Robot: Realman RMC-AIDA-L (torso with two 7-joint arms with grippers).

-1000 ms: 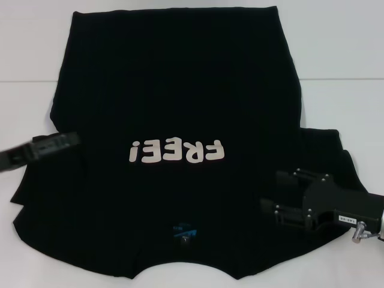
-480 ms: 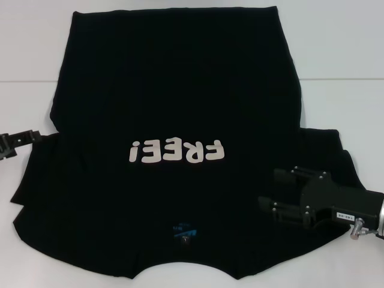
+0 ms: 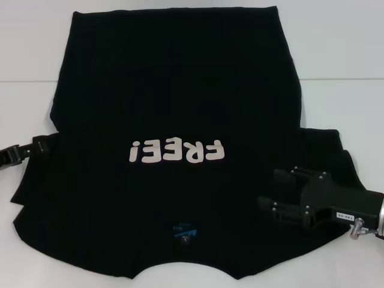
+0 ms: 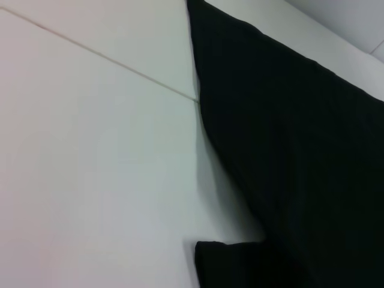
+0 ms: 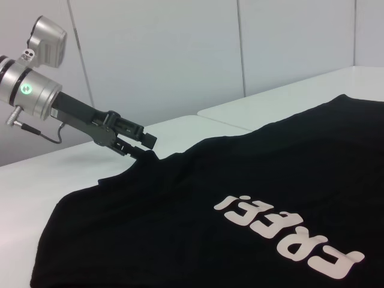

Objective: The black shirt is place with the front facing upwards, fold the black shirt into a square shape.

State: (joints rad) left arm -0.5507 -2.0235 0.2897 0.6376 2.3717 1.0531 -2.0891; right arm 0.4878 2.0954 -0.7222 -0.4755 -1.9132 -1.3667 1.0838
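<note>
Black shirt lying spread front-up on the white bench, white "FREE!" lettering centre, blue neck label at near edge. Left end effector touching the shirt's left edge; open, not pinching. Right end effector hovering over the right sleeve, fingers spread.

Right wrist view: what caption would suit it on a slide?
Left gripper touching the edge of the black shirt, spread front-up on a white table.
</note>
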